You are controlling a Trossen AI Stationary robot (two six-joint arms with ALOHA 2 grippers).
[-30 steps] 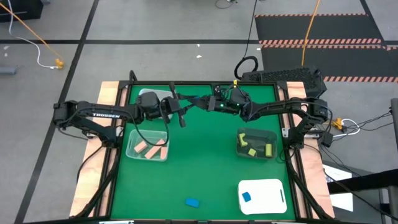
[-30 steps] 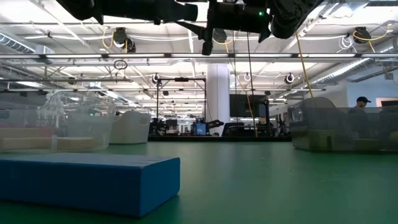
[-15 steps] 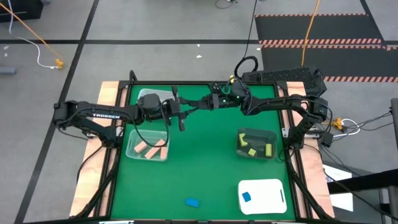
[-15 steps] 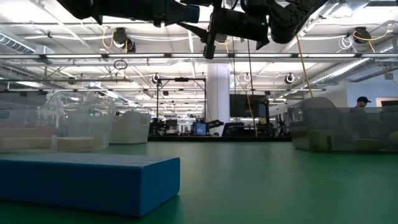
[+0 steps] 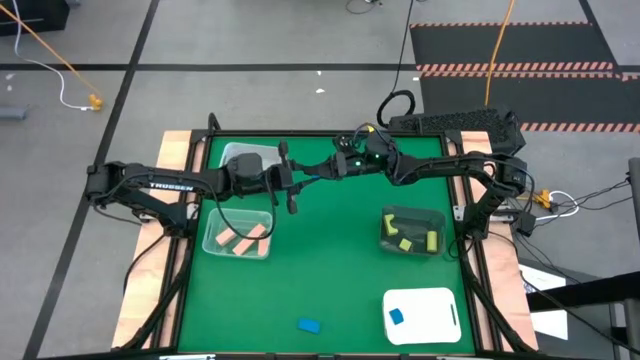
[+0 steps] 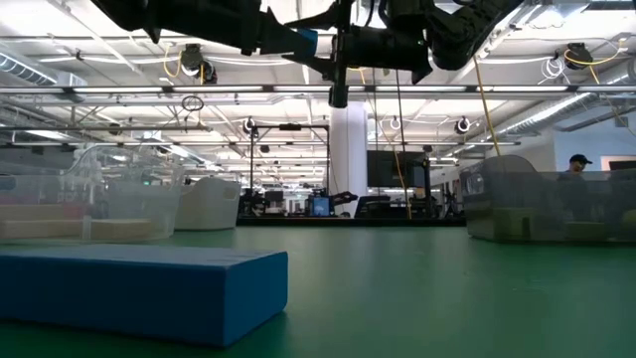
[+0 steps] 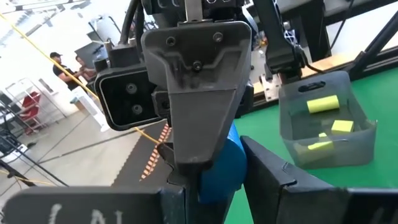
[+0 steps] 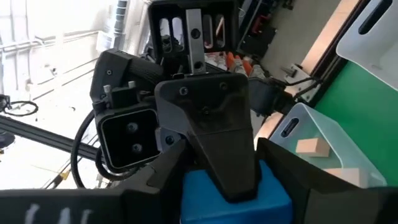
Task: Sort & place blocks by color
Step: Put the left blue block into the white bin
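Green mat (image 5: 330,270) on a table edged in pale wood, grey workshop floor around it.

Item 1: held blue block (image 7: 224,165). In the air over the rear middle of the mat, where the two arms meet tip to tip. Only part of it shows past the grippers, so its long axis and heading cannot be told.

Item 2: left gripper (image 5: 290,188). Reaches in from the left and is clamped on the held blue block.

Item 3: right gripper (image 5: 322,172). Reaches in from the right and sits around the same block. Whether it grips yet cannot be told.

Item 4: loose blue bar (image 5: 310,325). Flat on the mat at the front middle, long axis roughly across the table, slightly skewed.

Item 5: small blue block (image 5: 396,316). Lies on the white tray (image 5: 430,330) at front right.

Item 6: salmon blocks (image 5: 245,241). In the clear left bin (image 5: 212,232), lying at mixed angles.

Item 7: yellow blocks (image 5: 405,243). In the clear right bin (image 5: 385,218).

View notes: from overhead the held block is almost hidden by the arms. Both wrist views show it plainly, each with the other gripper facing its lens. At table height the loose bar fills the near left, and the grippers hang at the top edge. That view shows a person (image 6: 576,167) far off on the right.
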